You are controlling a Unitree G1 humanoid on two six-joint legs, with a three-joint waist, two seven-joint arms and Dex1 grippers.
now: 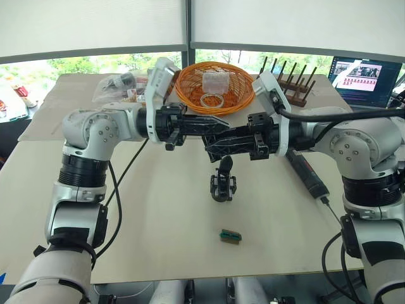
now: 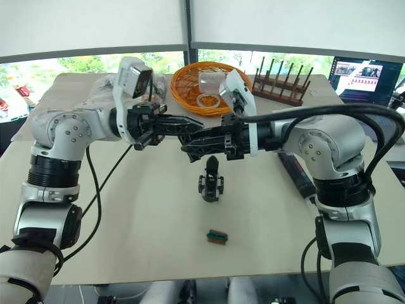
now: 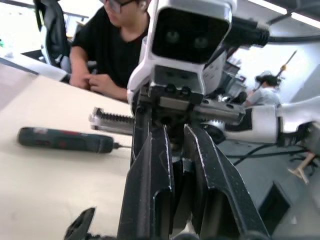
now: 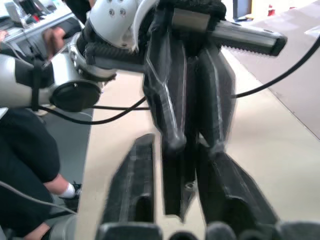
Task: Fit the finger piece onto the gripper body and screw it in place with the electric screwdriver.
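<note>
The surface point(image 1: 158, 228) is carrying everything, and one orange wire basket point(image 1: 215, 87) is sitting at its far edge with one dark wooden peg rack point(image 1: 292, 85) beside it toward the far right corner. A clear plastic bag point(image 1: 117, 85) is lying by the far left corner. Above the middle, the left pincer point(image 1: 221, 125) and right pincer point(image 1: 212, 147) are meeting tip to tip, fingers interleaving; the finger piece point(image 4: 177, 185) is sitting between them, each pincer narrowed around it. One electric screwdriver point(image 1: 308, 174) is lying near the right edge. One gripper body point(image 1: 223, 180) is standing in the middle, directly under the pincers. One small green-and-brown block point(image 1: 230, 236) is lying toward the near edge. A person point(image 3: 107, 50) is sitting beyond the surface.
</note>
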